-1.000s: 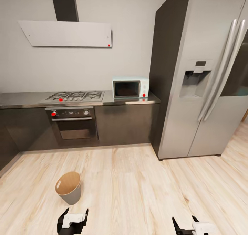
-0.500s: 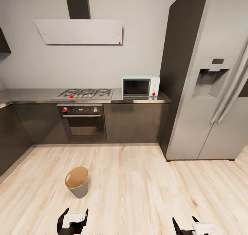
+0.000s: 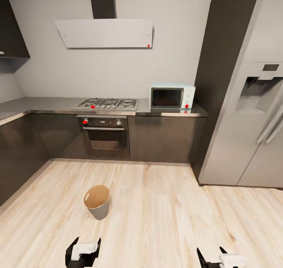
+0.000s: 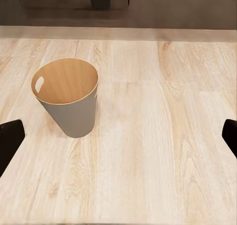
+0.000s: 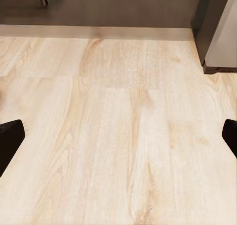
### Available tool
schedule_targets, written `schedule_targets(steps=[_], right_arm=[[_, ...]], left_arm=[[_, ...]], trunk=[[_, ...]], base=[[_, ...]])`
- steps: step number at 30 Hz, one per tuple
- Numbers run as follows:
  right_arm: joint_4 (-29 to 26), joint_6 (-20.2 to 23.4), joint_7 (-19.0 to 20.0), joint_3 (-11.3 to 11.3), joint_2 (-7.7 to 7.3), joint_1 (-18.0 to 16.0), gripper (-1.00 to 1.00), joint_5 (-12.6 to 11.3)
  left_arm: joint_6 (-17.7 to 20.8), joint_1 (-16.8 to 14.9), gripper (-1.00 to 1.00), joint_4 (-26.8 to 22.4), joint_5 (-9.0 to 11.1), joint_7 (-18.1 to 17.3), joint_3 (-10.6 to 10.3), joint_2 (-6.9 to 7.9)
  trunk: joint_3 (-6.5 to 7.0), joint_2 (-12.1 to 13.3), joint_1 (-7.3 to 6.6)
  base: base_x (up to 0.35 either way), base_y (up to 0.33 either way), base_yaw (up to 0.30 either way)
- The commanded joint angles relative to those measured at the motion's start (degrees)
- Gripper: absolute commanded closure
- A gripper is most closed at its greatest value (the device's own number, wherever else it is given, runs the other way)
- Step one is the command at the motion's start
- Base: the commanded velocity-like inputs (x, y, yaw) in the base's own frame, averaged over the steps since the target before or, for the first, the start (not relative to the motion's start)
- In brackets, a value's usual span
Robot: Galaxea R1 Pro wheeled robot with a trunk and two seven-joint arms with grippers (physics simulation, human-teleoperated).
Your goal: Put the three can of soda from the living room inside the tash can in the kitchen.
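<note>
The whole kitchen slides rightward in the head view (the camera turning, not the things). The tash can (image 3: 97, 206) stands empty on the floor ahead of the left gripper (image 3: 83, 250); both grippers spread wide, holding nothing.

We see our left gripper (image 3: 83, 251) and right gripper (image 3: 220, 260): black fingers on white, blocky housings.

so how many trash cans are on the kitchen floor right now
1: the tash can stands upright on the wood floor in front of the oven, ahead of the left gripper. Its inside looks empty.
</note>
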Motion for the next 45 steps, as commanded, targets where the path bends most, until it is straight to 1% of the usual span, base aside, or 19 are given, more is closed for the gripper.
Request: schedule_targets(steps=[1, 10, 33, 39, 45], right_arm=[[0.0, 0.0, 0.0, 0.0, -0.01, 0.0, -1.0, 0.0], [0.0, 0.0, 0.2, 0.0, -0.08, 0.0, -1.0, 0.1], [0.0, 0.0, 0.3, 0.0, -0.04, 0.0, -1.0, 0.1], [0.0, 0.0, 0.3, 0.7, -0.04, 0.0, -1.0, 0.1], [0.4, 0.0, 0.2, 1.2, -0.04, 0.0, -1.0, 0.1]], left_arm=[[0.0, 0.0, -1.0, 0.0, 0.0, 0.0, 0.0, 0.0], [0.0, 0.0, -1.0, 0.0, 0.0, 0.0, 0.0, 0.0], [0.0, 0.0, -1.0, 0.0, 0.1, 0.0, 0.0, 0.0], [0.0, 0.0, -1.0, -0.1, 0.1, 0.0, 0.0, 0.0], [0.0, 0.0, -1.0, -0.1, 0.1, 0.0, 0.0, 0.0]], trunk=[[-0.07, 0.0, 0.0], [-0.55, 0.0, 0.0], [-0.63, 0.0, 0.0], [-0.63, 0.0, 0.0], [-0.63, 0.0, 0.0]], base=[[0.0, 0.0, 0.172], [0.0, 0.0, 0.144], [0.0, 0.0, 0.009], [0.0, 0.0, 0.042], [0.0, 0.0, 0.184]])
